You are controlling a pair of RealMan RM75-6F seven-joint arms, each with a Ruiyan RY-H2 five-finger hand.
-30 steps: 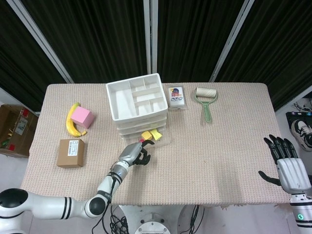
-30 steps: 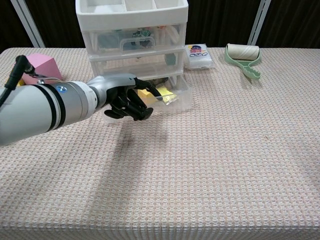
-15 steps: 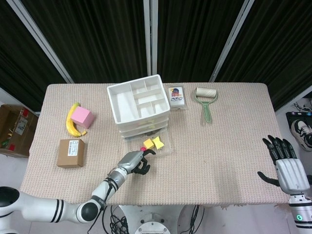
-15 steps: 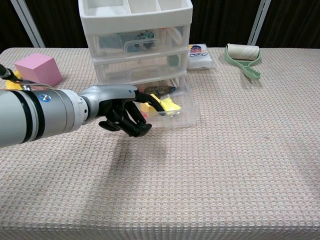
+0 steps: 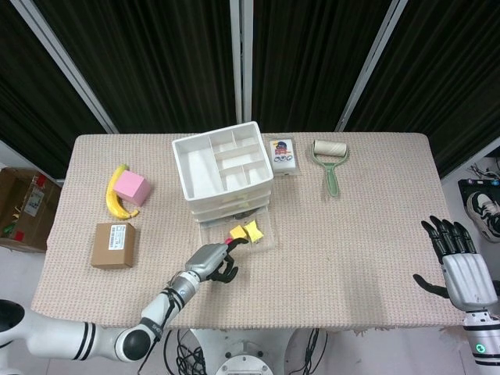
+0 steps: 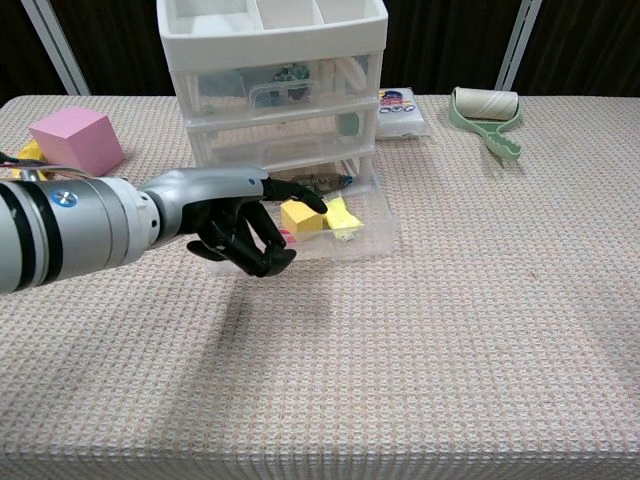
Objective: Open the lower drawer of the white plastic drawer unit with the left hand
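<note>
The white plastic drawer unit (image 5: 224,168) (image 6: 270,80) stands at the table's back middle, with an open divided tray on top. Its clear lower drawer (image 5: 244,234) (image 6: 350,235) is pulled out toward me and shows yellow blocks (image 6: 300,217) inside. My left hand (image 5: 212,262) (image 6: 240,225) is at the drawer's front left corner. One finger is raised above the rim and the others curl against the front wall. My right hand (image 5: 457,262) hangs beyond the table's right edge, fingers spread, holding nothing.
A banana (image 5: 117,201), a pink cube (image 5: 131,187) (image 6: 77,138) and a small cardboard box (image 5: 113,244) lie at the left. A printed packet (image 5: 283,155) (image 6: 400,108) and a green lint roller (image 5: 330,156) (image 6: 487,115) lie right of the unit.
The lower drawer has slid further out toward the table's front, drawn by my left hand. The yellow blocks inside now show more fully. The right hand has stayed put.
</note>
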